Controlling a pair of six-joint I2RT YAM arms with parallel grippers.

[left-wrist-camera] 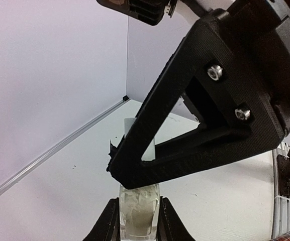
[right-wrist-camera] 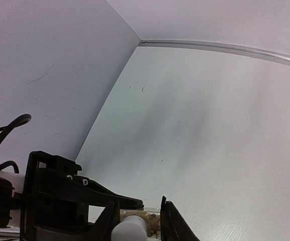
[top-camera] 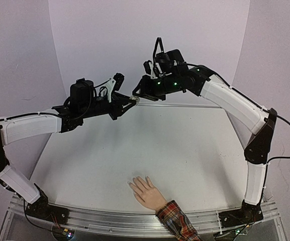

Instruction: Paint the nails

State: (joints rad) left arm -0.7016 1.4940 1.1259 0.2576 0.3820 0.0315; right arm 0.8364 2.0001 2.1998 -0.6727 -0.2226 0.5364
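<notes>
Nails [top-camera: 133, 184] tip a mannequin hand [top-camera: 147, 193] lying flat at the near edge of the table [top-camera: 200, 150]. Its fingers point far-left and its plaid cuff [top-camera: 177, 221] lies near-right. Both grippers hang well apart from it, high over the far side, neither clearly nearer. The left gripper [top-camera: 128, 104] clamps the polish bottle [left-wrist-camera: 139, 213]. The right gripper [top-camera: 139, 94] straddles the white cap [right-wrist-camera: 129, 228], and I cannot tell whether it grips.
</notes>
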